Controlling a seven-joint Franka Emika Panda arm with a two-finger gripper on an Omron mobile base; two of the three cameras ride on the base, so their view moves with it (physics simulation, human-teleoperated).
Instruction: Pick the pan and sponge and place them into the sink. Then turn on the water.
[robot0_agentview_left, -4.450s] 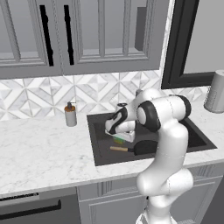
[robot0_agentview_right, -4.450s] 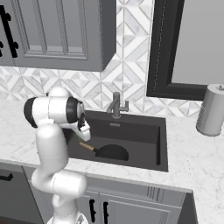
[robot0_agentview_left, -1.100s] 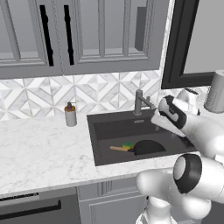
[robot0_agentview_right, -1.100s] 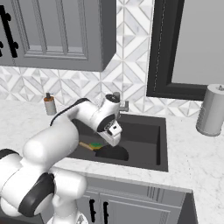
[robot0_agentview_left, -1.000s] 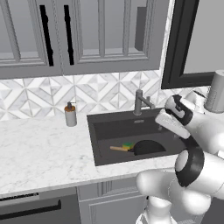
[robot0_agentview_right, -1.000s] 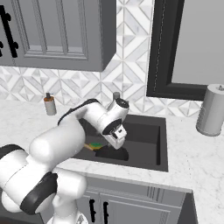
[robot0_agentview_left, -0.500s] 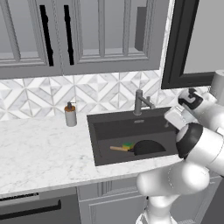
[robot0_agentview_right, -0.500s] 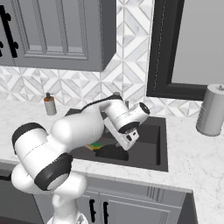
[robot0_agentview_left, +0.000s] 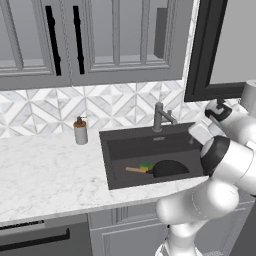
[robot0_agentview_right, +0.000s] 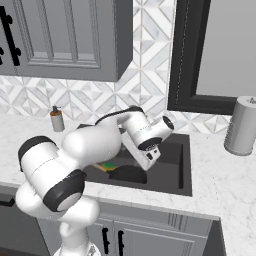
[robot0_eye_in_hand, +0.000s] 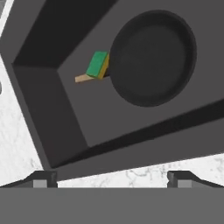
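Observation:
The black pan (robot0_agentview_left: 170, 168) lies in the dark grey sink (robot0_agentview_left: 131, 148), its wooden handle (robot0_agentview_left: 134, 170) pointing left. The green sponge (robot0_agentview_left: 146, 165) rests on that handle, against the pan's rim. From the hand view I look down into the sink (robot0_eye_in_hand: 39, 89) at the pan (robot0_eye_in_hand: 152, 57) and the sponge (robot0_eye_in_hand: 97, 64). My gripper (robot0_eye_in_hand: 113, 179) is open, its fingertips (robot0_eye_in_hand: 43, 178) wide apart with nothing between them. It hangs over the sink's right part (robot0_agentview_left: 196, 137), above the pan (robot0_agentview_right: 129, 175) and the basin (robot0_agentview_right: 175, 165), shown from the right as the gripper (robot0_agentview_right: 149, 161). The faucet (robot0_agentview_left: 161, 116) stands behind the basin; no water runs.
A soap dispenser (robot0_agentview_left: 80, 131) stands on the marble counter left of the sink. A grey paper-towel roll (robot0_agentview_right: 241, 125) stands on the counter at the far right. Cabinets hang above the counter, and a dark window frame rises behind the sink's right side.
My arm has swung to the right, carrying the open gripper from over the left part of the sink toward its right side. The pan has stayed in place; the sponge has moved right, onto the pan's handle.

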